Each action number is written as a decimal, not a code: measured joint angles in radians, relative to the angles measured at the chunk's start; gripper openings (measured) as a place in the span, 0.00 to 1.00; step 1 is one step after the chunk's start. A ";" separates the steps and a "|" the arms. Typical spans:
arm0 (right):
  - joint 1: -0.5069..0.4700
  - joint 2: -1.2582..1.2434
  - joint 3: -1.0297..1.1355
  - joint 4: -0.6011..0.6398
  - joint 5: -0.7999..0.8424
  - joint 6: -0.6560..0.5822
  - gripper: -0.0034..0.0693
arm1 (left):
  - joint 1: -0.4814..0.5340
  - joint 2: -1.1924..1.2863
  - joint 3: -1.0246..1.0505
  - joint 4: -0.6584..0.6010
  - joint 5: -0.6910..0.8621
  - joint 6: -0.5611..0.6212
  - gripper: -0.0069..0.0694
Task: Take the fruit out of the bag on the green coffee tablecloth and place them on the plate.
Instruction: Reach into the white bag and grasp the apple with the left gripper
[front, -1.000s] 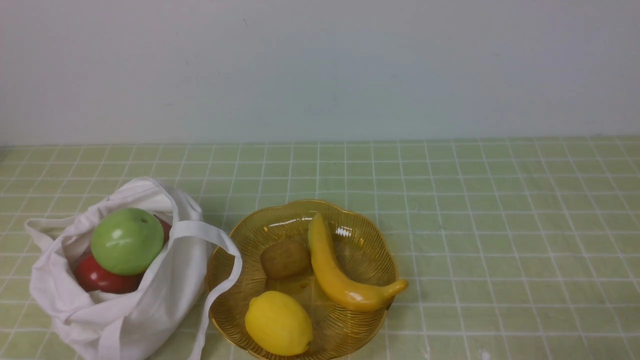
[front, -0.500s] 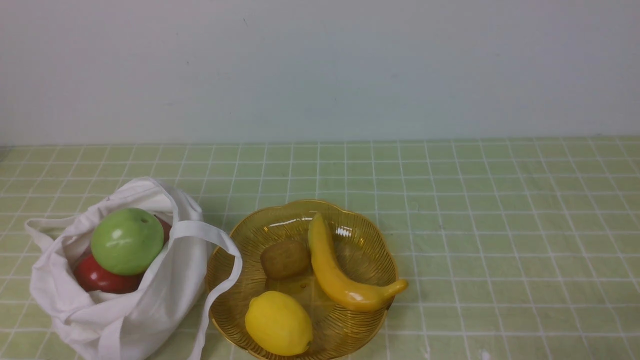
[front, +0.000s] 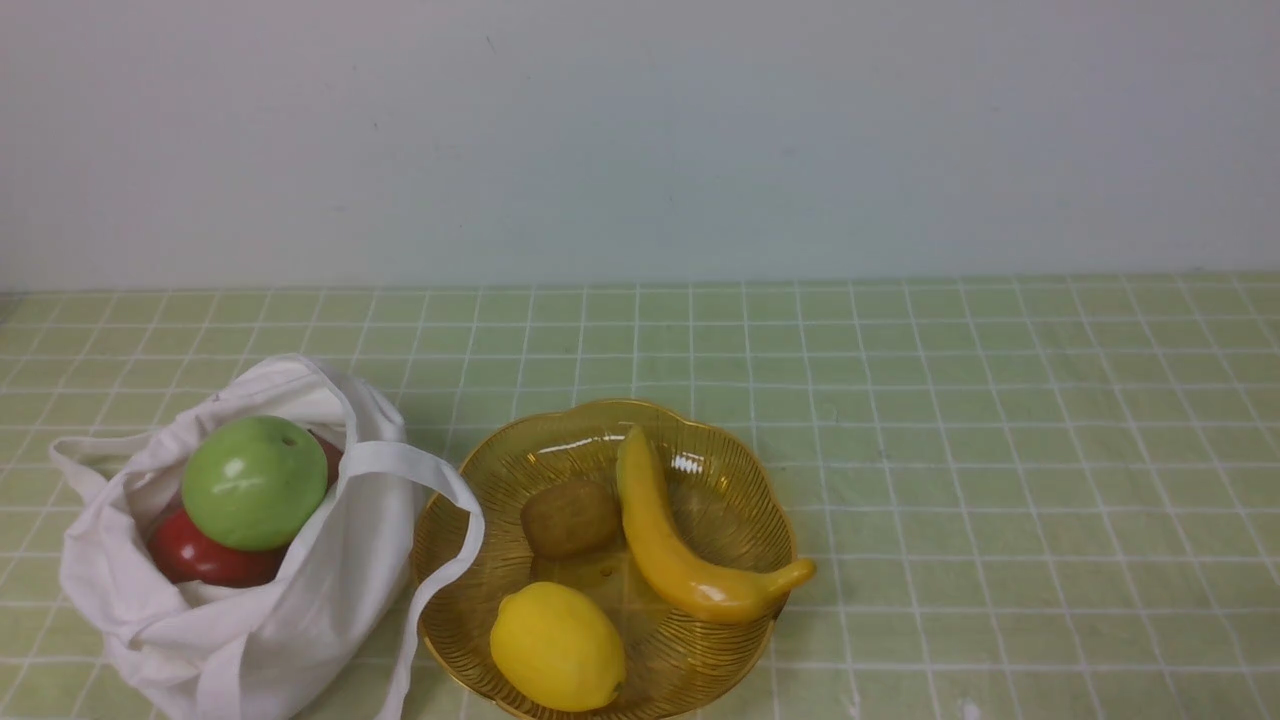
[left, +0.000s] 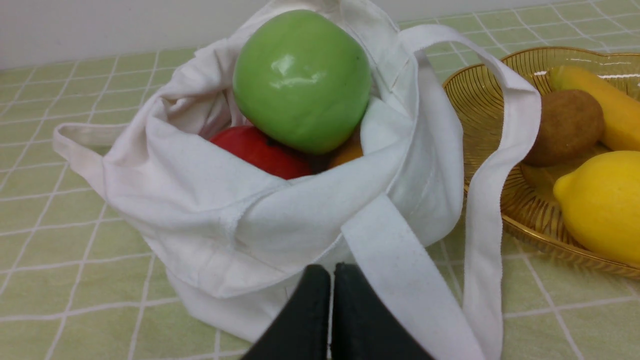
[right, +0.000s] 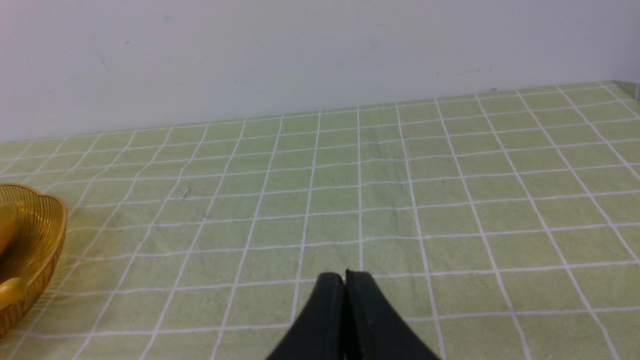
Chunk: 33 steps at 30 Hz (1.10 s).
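both are pressed together and empty: i see the left claw (left: 330, 274) near the bag (left: 200, 200) with the green apple (left: 300, 80), the right claw (right: 344, 278) above the tablecloth (right: 450, 200).

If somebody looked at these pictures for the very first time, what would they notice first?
Probably the shiny green apple, sitting on top of a red apple in the open white bag on the left. Right beside it, the amber plate holds a banana, a lemon and a brown kiwi. Everything rests on a pale green checked tablecloth.
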<state>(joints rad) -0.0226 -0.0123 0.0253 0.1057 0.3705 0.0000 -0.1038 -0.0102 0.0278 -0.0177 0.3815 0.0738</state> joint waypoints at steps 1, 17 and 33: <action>0.000 0.000 0.000 0.000 0.000 0.000 0.03 | 0.000 0.000 0.000 0.000 0.000 0.000 0.08; 0.000 0.000 0.000 0.000 0.000 0.000 0.03 | 0.000 0.000 0.000 0.000 0.000 0.000 0.08; 0.000 0.000 0.000 0.000 0.000 0.000 0.03 | 0.000 0.000 0.000 -0.873 -0.044 -0.319 0.08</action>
<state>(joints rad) -0.0226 -0.0123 0.0253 0.1057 0.3705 0.0000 -0.1038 -0.0102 0.0281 -0.8904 0.3379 -0.2457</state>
